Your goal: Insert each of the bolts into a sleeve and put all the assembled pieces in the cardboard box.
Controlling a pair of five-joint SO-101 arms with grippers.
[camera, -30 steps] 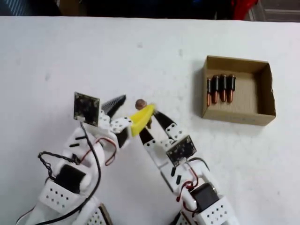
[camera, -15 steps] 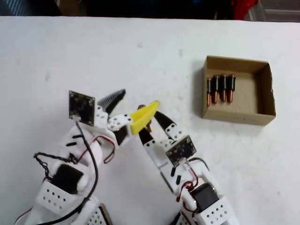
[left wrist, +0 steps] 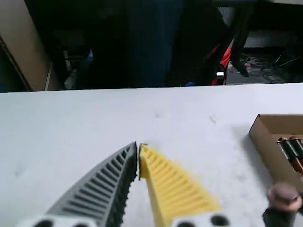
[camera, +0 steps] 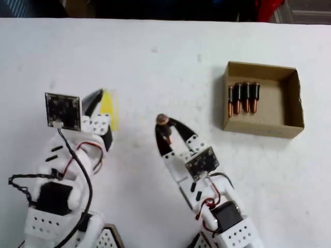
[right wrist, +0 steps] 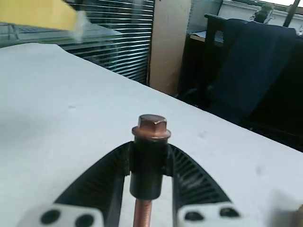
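Found right gripper (camera: 166,135) near mid-table, well to the left of the cardboard box (camera: 258,129), clamped on a black sleeve (camera: 165,133) with a copper bolt (camera: 162,120) through it. Checked in the right wrist view: right gripper (right wrist: 148,158) pinching the sleeve (right wrist: 147,170) from both sides, sleeve upright between the black fingers (right wrist: 102,182), hexagonal head of the bolt (right wrist: 151,126) seated on its top end, copper shank poking out below. Cannot tell from above whether held clear of the white table (camera: 155,62) or touching it. Located left gripper (camera: 102,94) well apart from the right one, over the table's left half. Confirmed in the left wrist view: left gripper (left wrist: 138,150) pressed closed on nothing, grey finger (left wrist: 102,189) and yellow finger (left wrist: 173,189) meeting at the tips. Spotted the same bolt (left wrist: 283,195) and sleeve (left wrist: 279,218) at the edge of that view, with a corner of the cardboard box (left wrist: 265,132) past them. Counted four assembled pieces (camera: 243,98) inside the box, lying side by side near its left wall, dark sleeves toward the far side, copper ends toward the near side.
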